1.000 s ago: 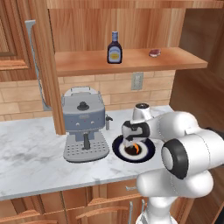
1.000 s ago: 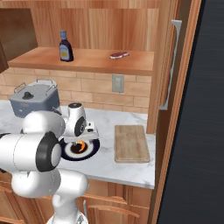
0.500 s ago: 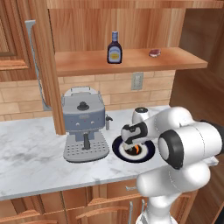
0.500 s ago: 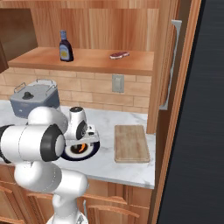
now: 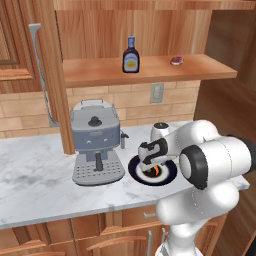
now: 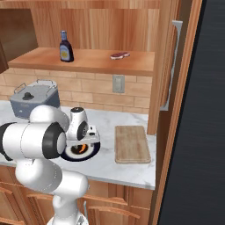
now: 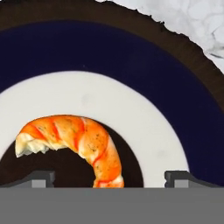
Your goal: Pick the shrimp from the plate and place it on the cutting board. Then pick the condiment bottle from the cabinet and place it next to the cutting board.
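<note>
Gripper (image 7: 109,178) lowered closer onto plate (image 7: 183,109); fingers spread wide, straddling shrimp (image 7: 76,142), ungrasped.

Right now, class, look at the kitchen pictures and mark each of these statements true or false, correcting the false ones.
1. The shrimp lies on the plate. True.
2. The cutting board holds the shrimp. False: the board is bare; the shrimp is on the plate.
3. The bottle stands on the cabinet shelf. True.
4. The fingers are clamped shut on the shrimp. False: they stand wide apart, with the shrimp between them.
5. The coffee machine sits on the cutting board. False: it sits on the marble counter, on the far side of the plate from the board.
</note>
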Available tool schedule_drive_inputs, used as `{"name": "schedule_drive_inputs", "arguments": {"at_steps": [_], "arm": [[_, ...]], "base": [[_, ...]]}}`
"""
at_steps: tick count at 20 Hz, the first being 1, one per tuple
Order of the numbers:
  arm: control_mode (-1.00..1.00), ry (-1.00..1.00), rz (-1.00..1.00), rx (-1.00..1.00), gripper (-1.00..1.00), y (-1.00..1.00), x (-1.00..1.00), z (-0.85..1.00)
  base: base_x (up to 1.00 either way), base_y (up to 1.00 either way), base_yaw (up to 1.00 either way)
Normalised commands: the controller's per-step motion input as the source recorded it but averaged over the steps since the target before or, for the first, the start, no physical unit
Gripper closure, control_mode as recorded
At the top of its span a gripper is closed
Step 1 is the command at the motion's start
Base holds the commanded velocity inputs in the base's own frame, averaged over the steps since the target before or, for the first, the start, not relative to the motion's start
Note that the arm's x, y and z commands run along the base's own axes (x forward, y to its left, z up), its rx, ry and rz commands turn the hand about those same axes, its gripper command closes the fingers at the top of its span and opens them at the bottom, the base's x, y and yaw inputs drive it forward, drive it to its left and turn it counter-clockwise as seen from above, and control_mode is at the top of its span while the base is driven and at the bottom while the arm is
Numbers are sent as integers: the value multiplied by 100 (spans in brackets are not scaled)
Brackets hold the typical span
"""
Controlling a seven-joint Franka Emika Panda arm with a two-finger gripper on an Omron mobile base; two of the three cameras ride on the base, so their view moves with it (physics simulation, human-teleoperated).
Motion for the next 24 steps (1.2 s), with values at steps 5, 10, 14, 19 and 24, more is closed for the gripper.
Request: {"name": "schedule_drive_inputs", "arguments": {"at_steps": [5,10,14,19,24], "arm": [[-100,0,1,0,100,4,0,-20],[-100,0,3,0,100,13,0,-4],[-100,0,1,0,100,16,-5,-14],[-100,1,0,0,100,10,-2,-21],[-100,0,0,0,100,-2,-2,7]], "base": [[0,0,0],[0,0,0],[0,0,0],[0,0,0],[0,0,0]]}}
